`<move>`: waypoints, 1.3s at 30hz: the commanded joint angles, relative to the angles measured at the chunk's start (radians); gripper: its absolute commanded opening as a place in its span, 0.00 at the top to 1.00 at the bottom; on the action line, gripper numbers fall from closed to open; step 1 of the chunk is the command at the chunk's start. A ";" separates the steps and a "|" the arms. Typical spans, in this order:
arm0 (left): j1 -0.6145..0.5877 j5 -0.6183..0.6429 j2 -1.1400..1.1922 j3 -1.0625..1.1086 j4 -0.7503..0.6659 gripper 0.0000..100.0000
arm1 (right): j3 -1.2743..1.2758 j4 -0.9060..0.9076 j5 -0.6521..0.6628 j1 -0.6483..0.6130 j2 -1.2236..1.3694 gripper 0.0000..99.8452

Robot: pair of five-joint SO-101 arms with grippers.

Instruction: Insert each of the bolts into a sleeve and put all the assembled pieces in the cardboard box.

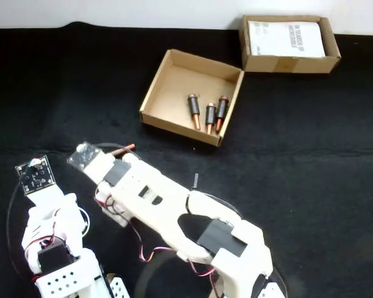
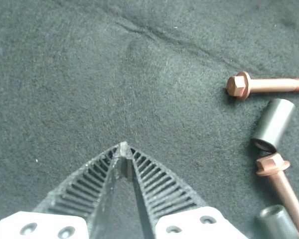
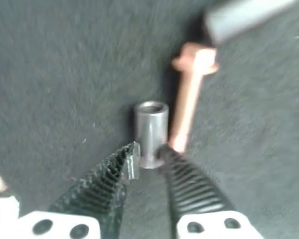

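My right gripper has its jaws slightly open around the near end of a grey sleeve. A copper bolt lies right beside that sleeve, and another sleeve lies beyond it. My left gripper is shut and empty over bare mat. Off to its side lie two bolts and two sleeves. In the high view the right arm stretches to the left, and a bolt pokes out past it. The open cardboard box holds three assembled pieces.
A second cardboard box with a white sheet inside stands at the back right. A small dark piece lies beside the right arm. The left arm stands at the front left. Black mat covers the table.
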 commanded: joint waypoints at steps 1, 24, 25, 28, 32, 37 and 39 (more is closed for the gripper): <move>-0.008 -0.008 -0.007 0.019 -0.003 0.99 | -0.004 0.016 0.005 -0.002 -0.002 0.83; -0.008 -0.008 -0.007 0.019 -0.003 0.99 | -0.008 -0.053 0.000 0.094 -0.008 0.99; -0.008 -0.008 -0.007 0.019 -0.003 0.99 | -0.010 -0.047 0.000 0.104 -0.010 0.99; -0.008 -0.008 -0.007 0.019 -0.003 0.99 | -0.074 0.028 0.000 0.128 -0.016 0.99; -0.008 -0.008 -0.005 0.019 -0.003 0.99 | -0.199 0.145 -0.002 0.153 -0.071 0.99; -0.008 -0.008 -0.005 0.019 -0.003 0.99 | -0.294 0.234 -0.002 0.179 -0.183 0.99; -0.008 -0.008 -0.005 0.019 -0.003 0.99 | -0.308 0.266 -0.002 0.182 -0.237 0.99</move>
